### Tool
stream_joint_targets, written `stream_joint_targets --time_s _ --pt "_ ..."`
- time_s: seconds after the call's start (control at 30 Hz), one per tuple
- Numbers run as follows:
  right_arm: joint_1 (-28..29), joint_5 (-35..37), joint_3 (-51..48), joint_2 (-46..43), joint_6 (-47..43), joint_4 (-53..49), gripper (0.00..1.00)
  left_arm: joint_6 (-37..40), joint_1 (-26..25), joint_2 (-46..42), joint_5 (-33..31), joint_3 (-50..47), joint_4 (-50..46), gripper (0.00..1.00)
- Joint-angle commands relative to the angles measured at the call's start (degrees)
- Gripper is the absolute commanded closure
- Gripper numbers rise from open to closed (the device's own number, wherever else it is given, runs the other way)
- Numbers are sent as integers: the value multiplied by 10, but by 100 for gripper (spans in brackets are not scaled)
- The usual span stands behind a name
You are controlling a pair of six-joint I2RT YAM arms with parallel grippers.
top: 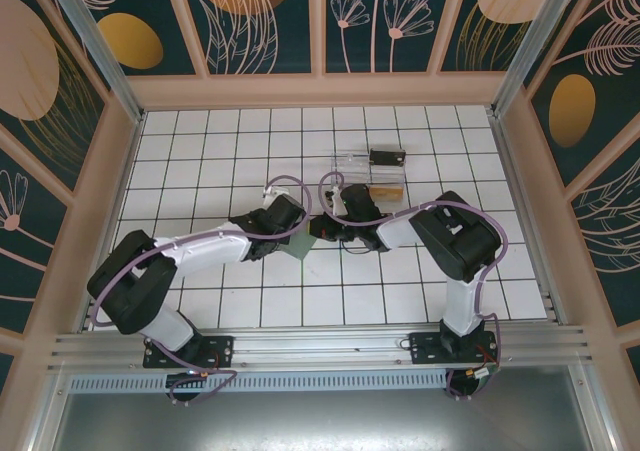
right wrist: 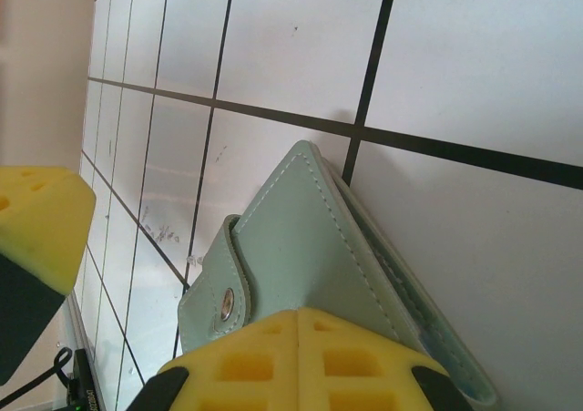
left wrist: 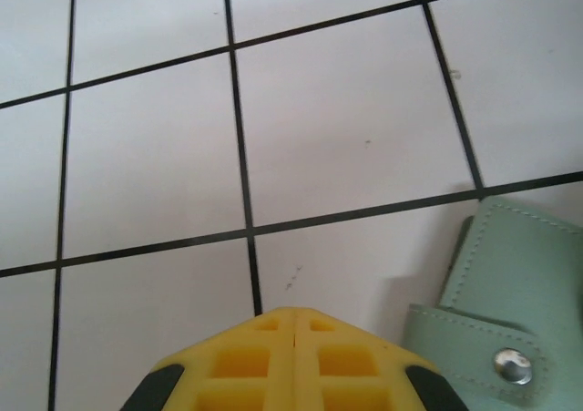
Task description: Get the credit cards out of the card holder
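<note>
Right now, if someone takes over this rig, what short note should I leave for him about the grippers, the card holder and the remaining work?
Left gripper: shut, empty, beside the card holder on the tiled table.
Right gripper: shut, tips at the holder's edge, nothing between them.
Done: nothing yet; holder folded, strap snapped, no card out.
Left: unsnap, open, pull the cards out.

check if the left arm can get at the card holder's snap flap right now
Probably yes: the left claw sits shut just beside the card holder, with bare tile between them and nothing blocking the snap flap. It would need to open first.
</note>
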Motion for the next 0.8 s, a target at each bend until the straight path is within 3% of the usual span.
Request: stream_joint_targets --time_s 0.0,0.1,0.2,0.4,0.77 --pt "-4 18 -18 8 -10 -51 100 16 -1 -17 62 -14 21 94" --pt "-3 37 -25 -32 -22 -64 100 27 -2 -34 97 -23 38 75" --pt "-5 45 -27 -68 -32 -75 100 37 -2 -38 122 -22 44 69" --pt "-20 45 -23 -85 -35 -81 100 46 -13 -6 126 -6 44 65" --pt "-28 16 -33 -22 -20 -41 100 62 -46 64 91 46 19 60"
